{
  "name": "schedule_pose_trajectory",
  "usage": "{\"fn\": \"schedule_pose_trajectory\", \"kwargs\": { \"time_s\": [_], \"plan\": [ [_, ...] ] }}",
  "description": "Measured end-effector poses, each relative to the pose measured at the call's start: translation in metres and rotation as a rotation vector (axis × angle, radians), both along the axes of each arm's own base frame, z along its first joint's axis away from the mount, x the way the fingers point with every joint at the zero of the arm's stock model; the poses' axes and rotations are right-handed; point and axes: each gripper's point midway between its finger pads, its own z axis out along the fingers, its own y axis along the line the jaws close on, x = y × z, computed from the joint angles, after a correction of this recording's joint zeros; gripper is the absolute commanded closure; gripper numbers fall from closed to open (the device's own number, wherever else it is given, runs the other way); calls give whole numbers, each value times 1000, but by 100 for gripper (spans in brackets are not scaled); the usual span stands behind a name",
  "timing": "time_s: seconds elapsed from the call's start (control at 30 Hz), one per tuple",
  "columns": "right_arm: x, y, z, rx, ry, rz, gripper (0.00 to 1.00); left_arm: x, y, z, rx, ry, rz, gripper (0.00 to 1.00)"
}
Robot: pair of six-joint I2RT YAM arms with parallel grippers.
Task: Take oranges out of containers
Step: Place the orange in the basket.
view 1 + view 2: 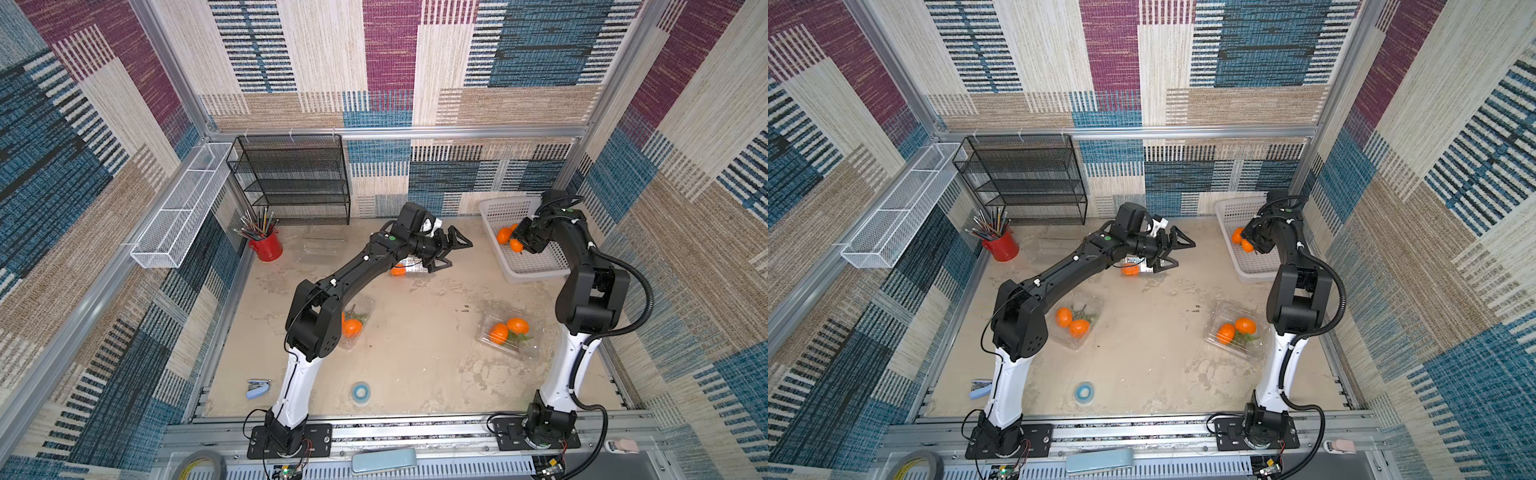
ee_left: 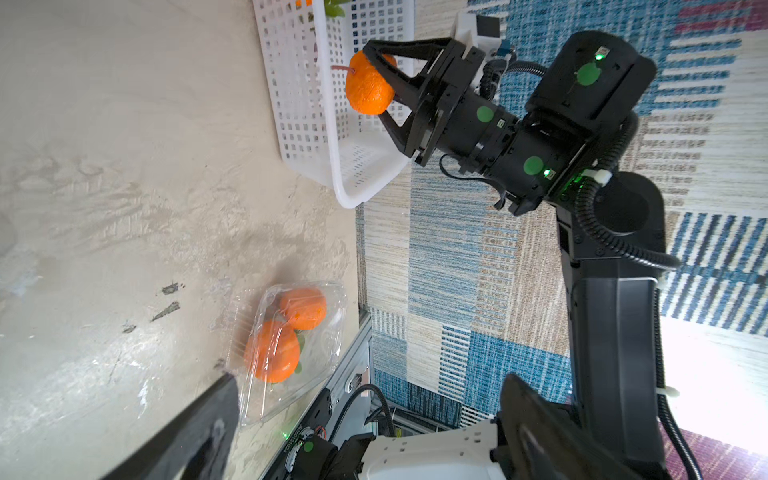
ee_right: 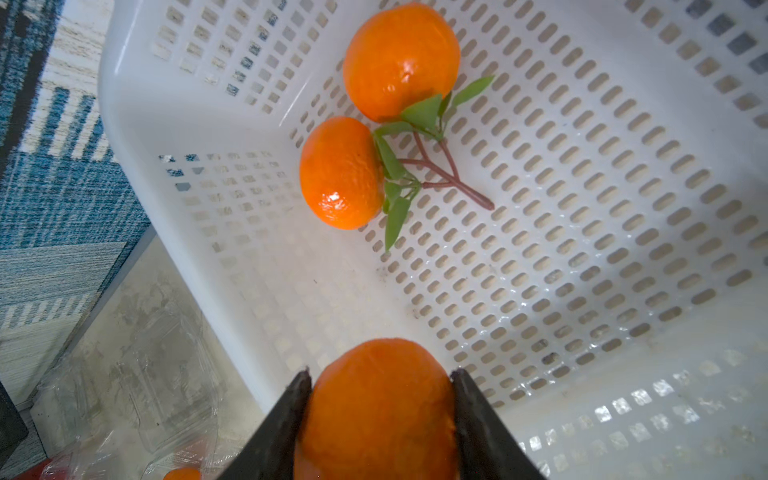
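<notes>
In both top views the left claw (image 1: 460,254) (image 1: 1185,254) is hanging with its fingers spread wide and nothing between them, just above the middle container (image 1: 415,266) (image 1: 1144,266), where a single orange (image 1: 398,270) (image 1: 1130,270) is lying. Whether a finger is touching the plastic, I cannot tell. The right claw (image 1: 521,246) (image 1: 1252,245) is reaching over the white basket (image 1: 490,206) (image 1: 1227,206) at the back right, clamped on the held orange (image 1: 516,246) (image 1: 1246,246). Nearer the front, the front-left container (image 1: 1090,309) and the front-right container (image 1: 525,351) are each holding two oranges. A fourth container (image 1: 320,249) is sitting clear and apparently empty near the red cup (image 1: 266,248).

From the left wrist, the right claw (image 2: 372,82) is pinching the held orange (image 2: 368,89) from both sides, right beside the basket's wall (image 2: 340,166). The left claw's own fingers (image 2: 199,432) are standing far apart, empty. The front-right container (image 2: 332,303) is showing its two oranges through the plastic.

From the right wrist, two dark fingers (image 3: 286,415) are pressing on either side of the held orange (image 3: 380,411) above the basket's rim (image 3: 166,104). A leafy pair (image 3: 340,172) is lying on the basket floor, apart from it.
</notes>
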Motion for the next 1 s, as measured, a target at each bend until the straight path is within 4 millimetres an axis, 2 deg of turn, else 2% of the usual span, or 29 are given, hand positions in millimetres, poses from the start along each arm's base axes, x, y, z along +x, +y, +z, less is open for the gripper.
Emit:
{"fn": "schedule_pose_trajectory", "kwargs": {
  "time_s": [0.33, 0.5, 0.6, 0.77, 0.87, 1.0],
  "plan": [
    [-12, -7, -40, -7, -3, -19, 43, 3, 0, -5, 31, 36, 1, 1],
    [-12, -9, -48, 1, -12, -21, 30, 1, 4, -9, 62, 54, -1, 1],
    [-9, -8, -39, -1, -44, -15, 19, 2, 7, 0, 69, 20, -9, 1],
    [-10, -4, -6, -5, -125, 3, 7, 5, 20, 14, 133, -54, -5, 1],
    [-19, 5, 7, 16, -165, 19, 1, 7, 36, 11, 204, -85, 15, 1],
    [-35, 31, 19, 69, -198, 48, 2, 13, 68, 7, 291, -104, 58, 1]
  ]
}}
